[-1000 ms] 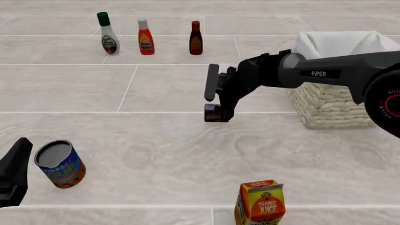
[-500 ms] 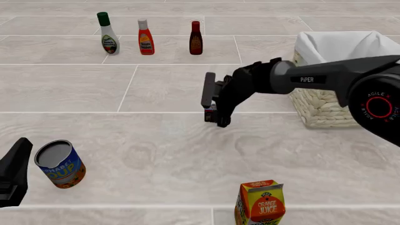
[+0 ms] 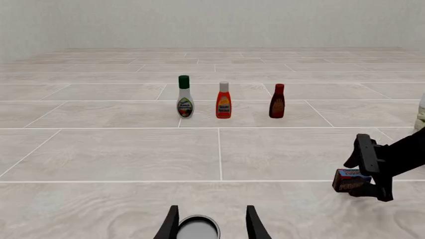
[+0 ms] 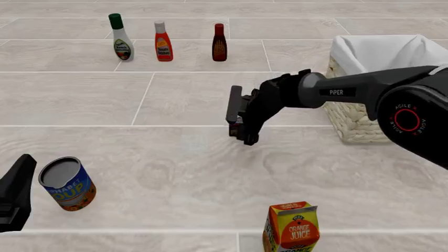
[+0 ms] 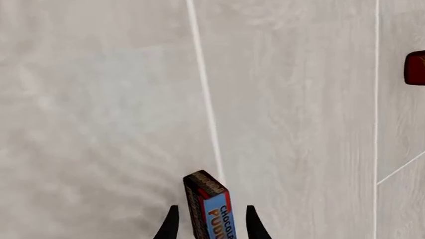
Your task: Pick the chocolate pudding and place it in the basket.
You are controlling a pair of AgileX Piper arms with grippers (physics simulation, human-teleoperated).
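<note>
Open around the chocolate pudding (image 5: 211,211), the right gripper (image 4: 240,122) sits near the middle of the front picture. The grab is not done yet. The box must go into the basket (image 4: 364,118) at the right edge. The left gripper (image 3: 212,225) is spread open, holding nothing.

Basket (image 4: 364,121) right – three bottles (image 4: 163,42) behind, can (image 4: 67,184) front-left, carton (image 4: 291,228) front
</note>
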